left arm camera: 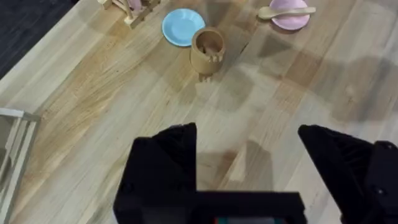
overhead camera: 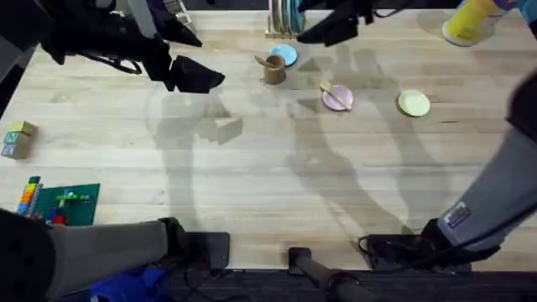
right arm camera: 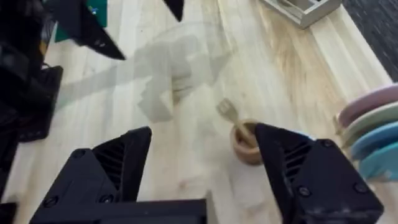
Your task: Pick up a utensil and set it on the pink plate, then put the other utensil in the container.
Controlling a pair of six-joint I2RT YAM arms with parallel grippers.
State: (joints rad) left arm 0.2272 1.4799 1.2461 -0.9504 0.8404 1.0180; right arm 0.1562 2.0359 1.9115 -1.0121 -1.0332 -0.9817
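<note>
The plain wooden utensil [overhead camera: 333, 93] lies across the pink plate [overhead camera: 339, 99]; the left wrist view shows the utensil [left arm camera: 283, 10] on that plate [left arm camera: 291, 17] too. The fork [overhead camera: 261, 60] leans in the brown container [overhead camera: 273, 70], its tined end [right arm camera: 227, 111] sticking out over the rim of the container [right arm camera: 247, 143]. My left gripper [overhead camera: 204, 79] hovers open left of the container [left arm camera: 207, 50], holding nothing. My right gripper [overhead camera: 315, 35] hangs open above the table's far side, right of the container, also holding nothing.
A light blue plate [overhead camera: 284, 54] sits just behind the container, a yellow-green plate [overhead camera: 413, 102] right of the pink one. A plate rack [overhead camera: 281, 21] and a yellow bottle [overhead camera: 468, 21] stand at the back. Toy blocks [overhead camera: 18, 138] and a green baseplate [overhead camera: 71, 204] lie at the left.
</note>
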